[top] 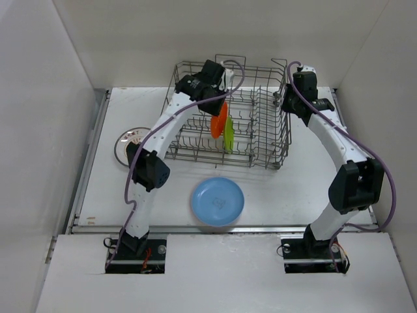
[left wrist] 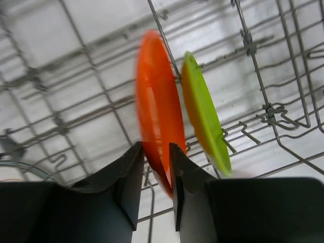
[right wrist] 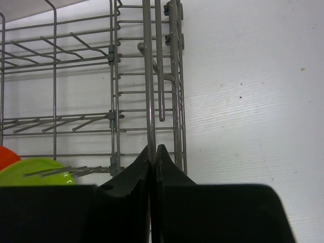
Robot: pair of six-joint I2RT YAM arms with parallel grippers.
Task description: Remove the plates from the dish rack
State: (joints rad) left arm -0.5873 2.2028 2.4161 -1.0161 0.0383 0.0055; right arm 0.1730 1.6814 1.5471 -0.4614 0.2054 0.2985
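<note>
While the left claw (left wrist: 156,151) is clenching on the rim of the orange plate (left wrist: 154,101), that plate is standing on edge among the tines near the middle of the dish rack (top: 270,130), with the lime green plate (left wrist: 202,116) just beside it. The right claw (right wrist: 153,150) is gripping the top rail of the rack's right wall. A blue plate (top: 217,201) is lying flat on the counter (top: 293,189) in front of the rack. A white patterned plate (top: 127,147) is lying left of the rack, partly covered by the left arm (top: 171,124).
</note>
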